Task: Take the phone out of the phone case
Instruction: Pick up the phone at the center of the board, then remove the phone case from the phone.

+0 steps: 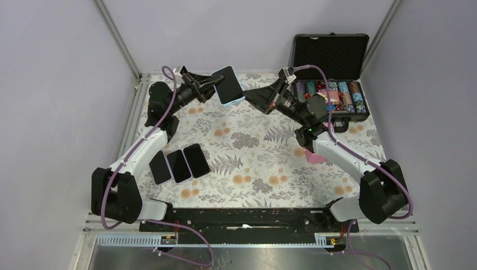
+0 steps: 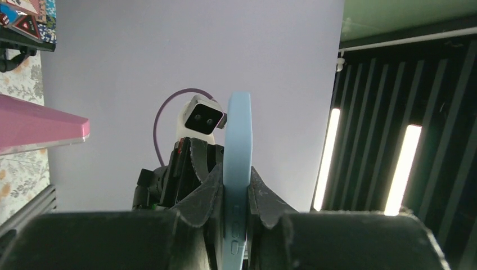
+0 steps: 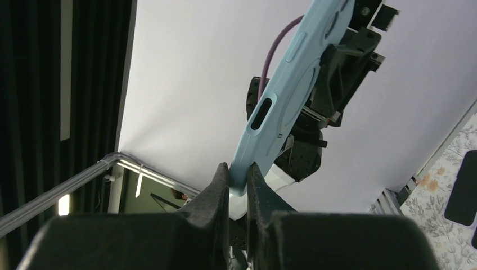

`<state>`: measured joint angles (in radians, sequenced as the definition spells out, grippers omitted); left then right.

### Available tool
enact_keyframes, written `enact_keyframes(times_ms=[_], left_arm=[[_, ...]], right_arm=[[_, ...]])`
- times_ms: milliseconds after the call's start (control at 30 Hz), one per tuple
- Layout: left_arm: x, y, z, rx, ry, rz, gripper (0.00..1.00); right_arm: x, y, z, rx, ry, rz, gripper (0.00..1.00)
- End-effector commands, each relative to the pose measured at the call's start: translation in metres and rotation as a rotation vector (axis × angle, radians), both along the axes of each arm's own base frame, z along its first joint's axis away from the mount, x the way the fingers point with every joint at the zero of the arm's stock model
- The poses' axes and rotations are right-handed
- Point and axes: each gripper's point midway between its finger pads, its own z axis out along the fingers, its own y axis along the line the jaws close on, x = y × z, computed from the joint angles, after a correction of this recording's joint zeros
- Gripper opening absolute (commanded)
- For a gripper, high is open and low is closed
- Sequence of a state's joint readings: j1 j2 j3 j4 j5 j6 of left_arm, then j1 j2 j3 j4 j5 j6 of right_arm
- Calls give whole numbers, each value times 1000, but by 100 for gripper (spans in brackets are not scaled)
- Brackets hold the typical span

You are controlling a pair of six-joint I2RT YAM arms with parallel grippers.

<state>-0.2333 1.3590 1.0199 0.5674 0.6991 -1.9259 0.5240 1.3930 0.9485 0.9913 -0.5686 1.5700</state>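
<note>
Floral bench (image 1: 253, 163), far end: blue phone case (image 1: 229, 85) aloft, tilted, clear of the surface. Its left edge is clamped in left hand (image 1: 215, 84); its right corner is pinched by right hand (image 1: 246, 95). Near-left lie three dark phones (image 1: 179, 165).

The phone case (image 3: 287, 95) at 12 o'clock is pale blue. The tablecloth (image 1: 253, 152) has grey-and-orange flowers. The phones (image 1: 180, 165) at 8 o'clock are black.
</note>
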Motion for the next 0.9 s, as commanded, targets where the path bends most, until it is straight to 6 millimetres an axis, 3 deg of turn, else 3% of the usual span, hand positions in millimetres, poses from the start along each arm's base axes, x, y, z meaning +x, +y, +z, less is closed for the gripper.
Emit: enact_keyframes(times_ms=[0,167,467,633,733,833,867], left_arm=[[-18,-6,10,-120,158,-73,0],[-23,-13,1,-184,249,-97,0],[-33,-22,-5,-243,350,-112,0],[-34,-21,-2,-282,358,-107,0],[-32,-21,-12,-237,370,-75,0],[-29,-19,-16,-221,365,-48,0],[-27,-17,-15,-228,353,-42,0]], right_arm=[[-18,-6,53,108,-226,-2,0],[-27,-4,61,110,-292,9,0],[-32,-4,57,118,-350,-1,0],[-24,3,33,18,-348,-37,0],[-16,6,13,-44,-318,-70,0],[-14,7,5,-72,-273,-62,0],[-14,7,3,-84,-257,-61,11]])
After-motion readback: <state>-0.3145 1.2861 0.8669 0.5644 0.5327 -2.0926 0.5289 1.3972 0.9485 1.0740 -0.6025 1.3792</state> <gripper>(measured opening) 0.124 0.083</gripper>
